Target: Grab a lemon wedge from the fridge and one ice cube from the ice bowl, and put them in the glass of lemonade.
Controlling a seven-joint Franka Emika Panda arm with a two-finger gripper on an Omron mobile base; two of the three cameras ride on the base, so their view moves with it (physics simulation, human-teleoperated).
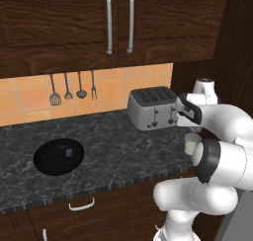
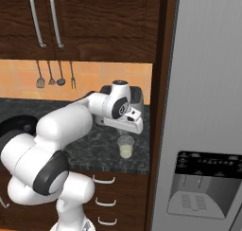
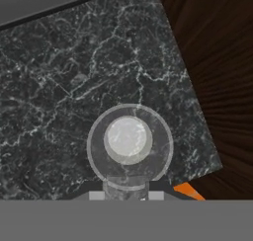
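Observation:
The glass of lemonade (image 3: 129, 145) stands near the counter's right end, clear with pale liquid, also seen from the sides (image 2: 125, 146) (image 1: 191, 144). My gripper (image 3: 126, 196) hangs straight above it, pointing down (image 2: 124, 131). Its jaws are shut on a small pale grey block, the ice cube (image 3: 126, 187), held over the near rim of the glass. The black ice bowl (image 1: 59, 156) lies far to the left on the counter. The grey fridge (image 2: 208, 107) stands at the right, its doors closed. The lemon wedge is out of view.
A silver toaster (image 1: 152, 108) stands just behind the glass. A dark wood panel (image 2: 160, 83) rises between counter and fridge, close to the glass. Utensils (image 1: 69, 88) hang on the tiled wall, with cabinets above. A small orange patch (image 3: 188, 189) shows by one fingertip.

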